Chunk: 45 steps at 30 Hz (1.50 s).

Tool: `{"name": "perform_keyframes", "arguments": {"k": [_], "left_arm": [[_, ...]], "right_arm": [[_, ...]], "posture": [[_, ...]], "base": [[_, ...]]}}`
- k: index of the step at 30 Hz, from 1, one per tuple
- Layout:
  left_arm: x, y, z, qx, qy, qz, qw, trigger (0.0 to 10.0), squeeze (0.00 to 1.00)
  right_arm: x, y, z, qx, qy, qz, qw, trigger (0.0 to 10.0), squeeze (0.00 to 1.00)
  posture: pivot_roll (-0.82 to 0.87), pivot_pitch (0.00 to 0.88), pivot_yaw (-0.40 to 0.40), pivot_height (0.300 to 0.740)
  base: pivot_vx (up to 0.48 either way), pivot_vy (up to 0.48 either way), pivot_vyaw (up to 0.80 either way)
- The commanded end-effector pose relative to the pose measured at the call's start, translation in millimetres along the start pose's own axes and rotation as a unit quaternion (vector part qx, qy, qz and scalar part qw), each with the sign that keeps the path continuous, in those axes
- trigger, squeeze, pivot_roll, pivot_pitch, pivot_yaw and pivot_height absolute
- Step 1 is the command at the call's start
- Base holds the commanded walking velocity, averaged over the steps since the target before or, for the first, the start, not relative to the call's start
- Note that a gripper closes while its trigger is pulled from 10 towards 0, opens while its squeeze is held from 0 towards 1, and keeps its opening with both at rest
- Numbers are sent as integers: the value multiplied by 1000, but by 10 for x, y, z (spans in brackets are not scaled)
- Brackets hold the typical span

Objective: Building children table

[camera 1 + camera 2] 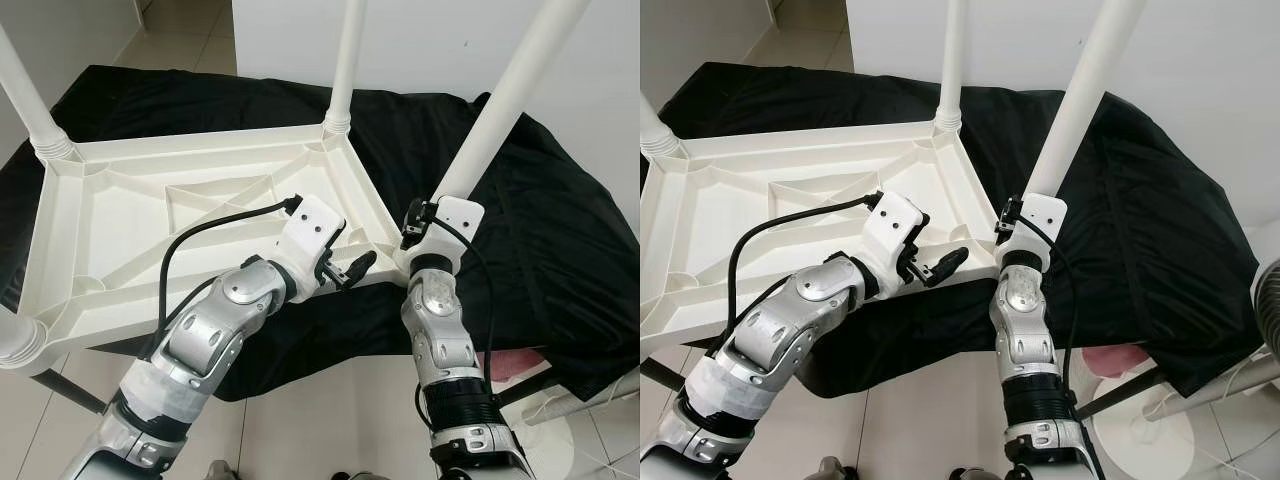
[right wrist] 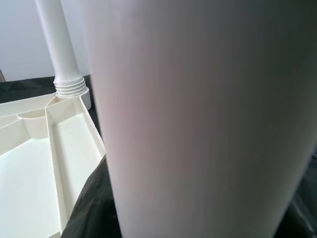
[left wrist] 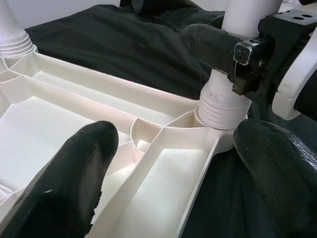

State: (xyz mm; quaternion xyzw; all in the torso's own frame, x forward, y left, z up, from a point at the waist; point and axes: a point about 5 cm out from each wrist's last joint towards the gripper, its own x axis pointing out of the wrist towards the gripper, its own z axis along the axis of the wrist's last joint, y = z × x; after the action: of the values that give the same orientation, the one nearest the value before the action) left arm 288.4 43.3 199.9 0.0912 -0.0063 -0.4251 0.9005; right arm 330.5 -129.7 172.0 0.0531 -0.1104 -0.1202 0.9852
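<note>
I've got the upturned children's table (image 1: 120,220) lying flat on a black cloth (image 1: 540,200), its legs pointing up. The leg (image 1: 500,105) at the near right corner rises toward one o'clock, and my right tool (image 1: 415,232) is up against its base; I can't tell how its fingers stand around it. My left tool (image 1: 350,270) hovers spread at the frame edge, with that leg's socket (image 3: 218,111) at about three o'clock from it. The right arm is nearer; seating looks like a straight push down the leg's long axis.
</note>
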Motion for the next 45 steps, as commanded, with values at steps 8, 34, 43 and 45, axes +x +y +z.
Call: {"name": "perform_keyframes", "arguments": {"k": [8,34,43,45], "left_arm": [[14,-39,19,12,-2,-40,999,10000,0],[75,-181,-10,35,4,-83,996,10000,0],[99,-208,10,38,0,-89,995,10000,0],[100,-212,9,39,0,-90,995,10000,0]], "right_arm": [[1,-112,-87,9,11,39,999,10000,1000],[82,-428,-110,1,5,303,953,10000,0],[210,-502,-130,-44,24,355,933,10000,0],[235,-505,-137,-51,29,364,930,10000,0]], "posture": [[30,68,-71,740],[9,22,-41,740],[9,14,-33,740],[10,12,-33,740]], "base": [[0,0,0],[0,0,0],[0,0,0],[0,0,0]]}}
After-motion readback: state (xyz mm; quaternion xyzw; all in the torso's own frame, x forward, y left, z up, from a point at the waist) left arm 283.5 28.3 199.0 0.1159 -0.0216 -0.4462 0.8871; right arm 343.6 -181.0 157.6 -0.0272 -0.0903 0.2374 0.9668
